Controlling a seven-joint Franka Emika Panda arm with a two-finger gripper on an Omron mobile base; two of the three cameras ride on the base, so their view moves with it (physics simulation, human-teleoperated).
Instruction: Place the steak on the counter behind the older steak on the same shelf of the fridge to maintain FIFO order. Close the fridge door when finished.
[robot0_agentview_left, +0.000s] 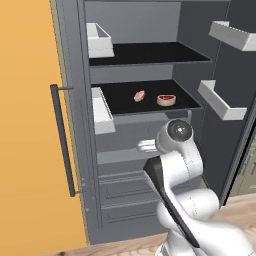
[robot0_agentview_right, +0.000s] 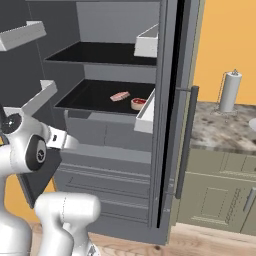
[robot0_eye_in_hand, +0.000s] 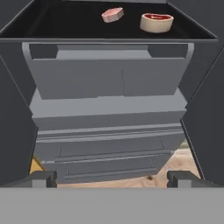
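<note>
The steak (robot0_agentview_left: 139, 95) lies on the lower shelf (robot0_agentview_left: 150, 108) of the fridge (robot0_agentview_left: 80, 150), beside and slightly farther back than the older steak (robot0_agentview_left: 166, 100), the two close but apart. Placement looks done. The gripper (robot0_eye_in_hand: 112, 178) is spread wide and empty, below the shelf, facing the drawers. Both doors stand open; closing them remains.

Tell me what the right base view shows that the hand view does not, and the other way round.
Right base view alone: the counter beside the fridge, with a paper towel roll on it, and the upper shelf board. Hand view alone: the wide gap between the gripper's fingers, facing the fridge drawers. Both: the steak and the older steak lying apart on the shelf.
</note>
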